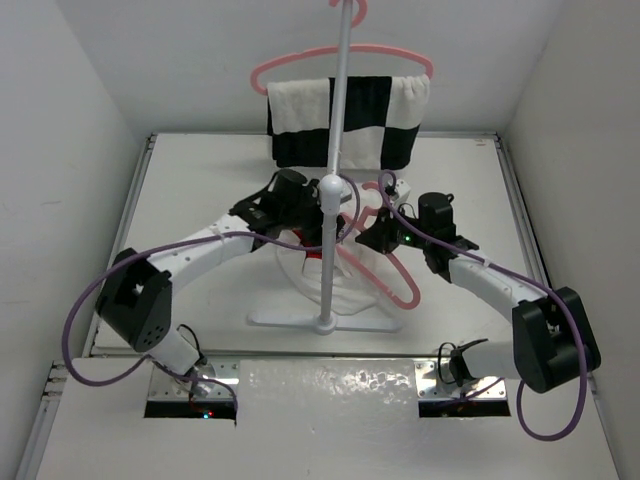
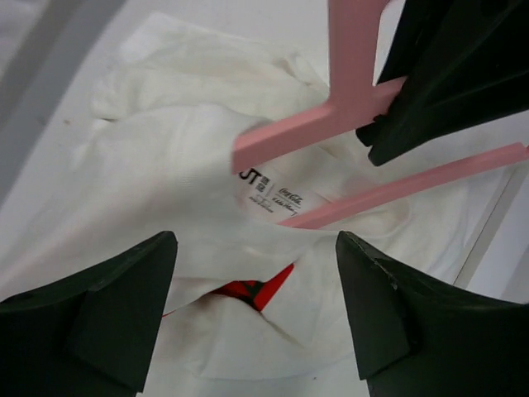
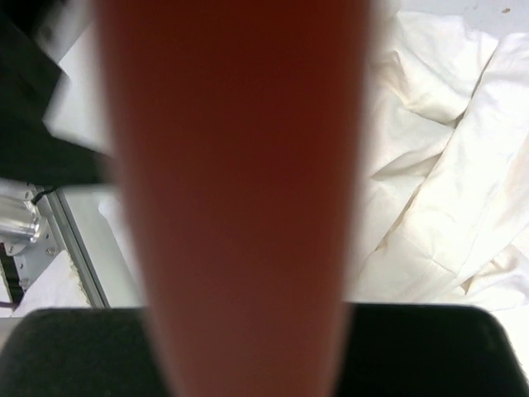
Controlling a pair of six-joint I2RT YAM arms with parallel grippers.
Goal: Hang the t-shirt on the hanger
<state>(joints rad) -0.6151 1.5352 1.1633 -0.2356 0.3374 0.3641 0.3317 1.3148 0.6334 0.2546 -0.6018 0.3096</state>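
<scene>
One t-shirt lies under the empty, wide-open left end effector; the right end effector clamps one hanger of two.

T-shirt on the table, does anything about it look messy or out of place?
Yes. The t-shirt lies crumpled in a heap, red print folded inside, with one arm of the pink hanger reaching into its collar.

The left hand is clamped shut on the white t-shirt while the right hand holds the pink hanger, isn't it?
Not quite. The left hand is open above the t-shirt, gripping nothing, as the left wrist view shows. The right hand does hold the pink hanger.
</scene>
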